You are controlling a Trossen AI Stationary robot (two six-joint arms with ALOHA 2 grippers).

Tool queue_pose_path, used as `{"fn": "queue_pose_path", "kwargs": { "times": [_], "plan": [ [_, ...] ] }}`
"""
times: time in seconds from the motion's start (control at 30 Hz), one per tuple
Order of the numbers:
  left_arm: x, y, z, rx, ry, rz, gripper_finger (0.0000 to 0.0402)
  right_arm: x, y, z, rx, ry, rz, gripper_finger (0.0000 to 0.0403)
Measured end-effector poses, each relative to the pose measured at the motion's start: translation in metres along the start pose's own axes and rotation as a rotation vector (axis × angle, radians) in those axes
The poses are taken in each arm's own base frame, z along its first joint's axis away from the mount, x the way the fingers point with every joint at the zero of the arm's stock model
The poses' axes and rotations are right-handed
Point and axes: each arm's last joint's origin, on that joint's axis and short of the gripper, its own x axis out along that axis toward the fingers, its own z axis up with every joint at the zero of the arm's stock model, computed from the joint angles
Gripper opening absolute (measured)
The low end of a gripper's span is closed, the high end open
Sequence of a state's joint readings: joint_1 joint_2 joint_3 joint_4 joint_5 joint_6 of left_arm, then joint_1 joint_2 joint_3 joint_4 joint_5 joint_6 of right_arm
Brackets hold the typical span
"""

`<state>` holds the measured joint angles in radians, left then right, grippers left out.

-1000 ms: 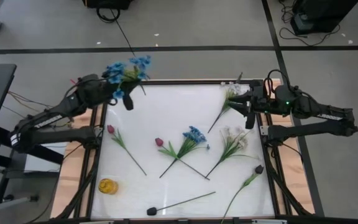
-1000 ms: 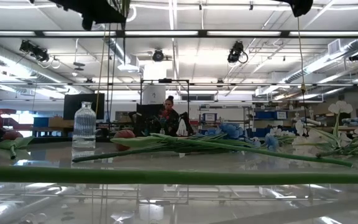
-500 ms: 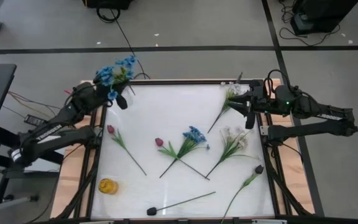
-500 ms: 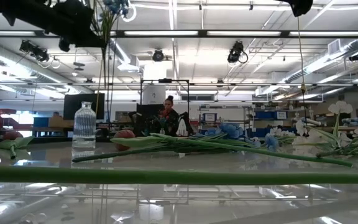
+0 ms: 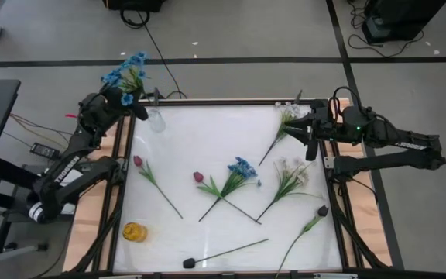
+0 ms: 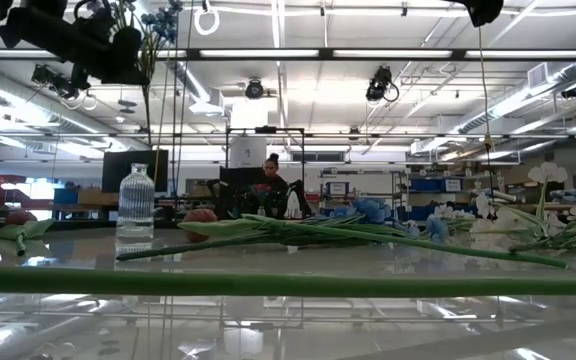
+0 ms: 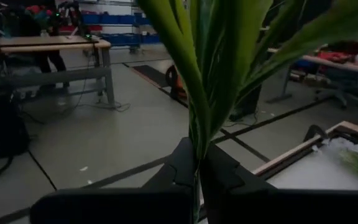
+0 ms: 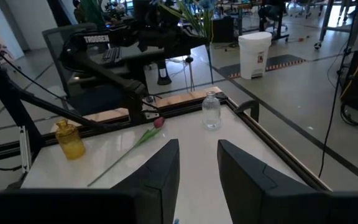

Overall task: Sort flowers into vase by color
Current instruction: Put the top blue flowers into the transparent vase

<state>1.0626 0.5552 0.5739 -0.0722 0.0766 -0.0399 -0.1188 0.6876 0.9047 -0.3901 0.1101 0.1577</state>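
High view: left pincer [image 5: 132,108] clamps blue flower [image 5: 125,75] beside clear vase [image 5: 156,119]; centre stem over neck, lower straight. Right pincer [image 5: 310,133] parted, idle.

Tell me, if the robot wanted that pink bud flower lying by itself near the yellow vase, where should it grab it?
Probably mid-stem, from straight above. The pink bud flower lies flat on the white table, bud toward the left edge and thin stem running diagonally. Nothing crowds its middle; the yellow vase stands apart. Fingers should straddle the stem crosswise, sparing the bud and leaf.
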Motion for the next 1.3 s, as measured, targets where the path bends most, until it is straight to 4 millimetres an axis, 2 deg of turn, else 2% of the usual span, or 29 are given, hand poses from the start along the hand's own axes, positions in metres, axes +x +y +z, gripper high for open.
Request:
{"fn": "queue_pose_path", "kwargs": {
  "times": [0.5,0.93,1.07,1.3],
  "plan": [
    [0.009,0.002,-0.013,0.054,0.122,0.012,0.0013,0.0,0.0,0.0,0.0,0.0,0.0,0.0119],
    [0.016,0.001,-0.054,0.076,0.144,0.022,0.0017,0.0,0.0,0.0,0.0,0.0,0.0,0.0119],
    [0.016,0.001,-0.059,0.079,0.156,0.021,0.0046,0.0,0.0,0.0,0.0,0.0,0.0,0.0119],
    [0.015,0.001,-0.057,-0.024,0.211,0.031,0.015,0.0,0.0,0.0,0.0,-0.001,0.0,0.0119]
  ]
}}
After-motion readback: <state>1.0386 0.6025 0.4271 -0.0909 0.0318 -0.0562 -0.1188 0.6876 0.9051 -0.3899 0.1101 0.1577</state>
